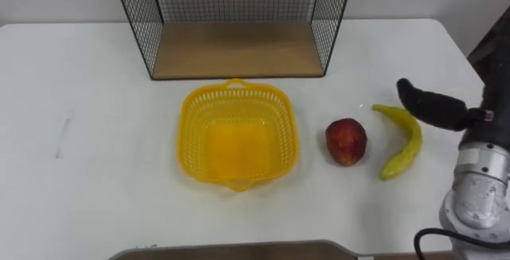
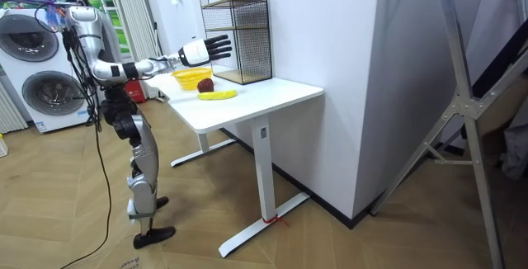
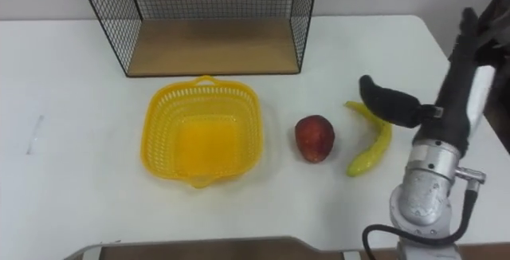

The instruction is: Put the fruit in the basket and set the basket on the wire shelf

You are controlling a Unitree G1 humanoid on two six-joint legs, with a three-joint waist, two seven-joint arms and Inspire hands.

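- The white rectangular table [image 1: 80,172] carries everything. In the room view the robot stands upright at the end of it on the room view's left, with one arm reaching forward over the top.
- Two white front-loading washing machines [image 2: 33,63] stand behind the robot in the room view, well apart from the table.
- The black wire shelf with a wooden board as its floor [image 1: 239,49] stands at the far edge of the table against the wall. Its open side faces the robot, and the board is bare.
- The yellow plastic basket with latticed walls [image 1: 185,132] sits flat on the table just in front of the shelf's opening, apart from it. Both pieces of fruit lie outside the basket, on the table to its right.
- The robot's right hand [image 3: 390,100] comes in from the right. Its fingers are straight and spread, and it holds nothing. The dark thumb juts out over the far end of the banana. The room view shows the hand raised above the table, so it is clear of the fruit.
- The yellow-green curved banana [image 1: 402,150] lies on the table at the right, bowed away from the apple and near it without touching.
- The red apple [image 1: 346,141] rests on the table between the basket and the banana, near both and touching neither.
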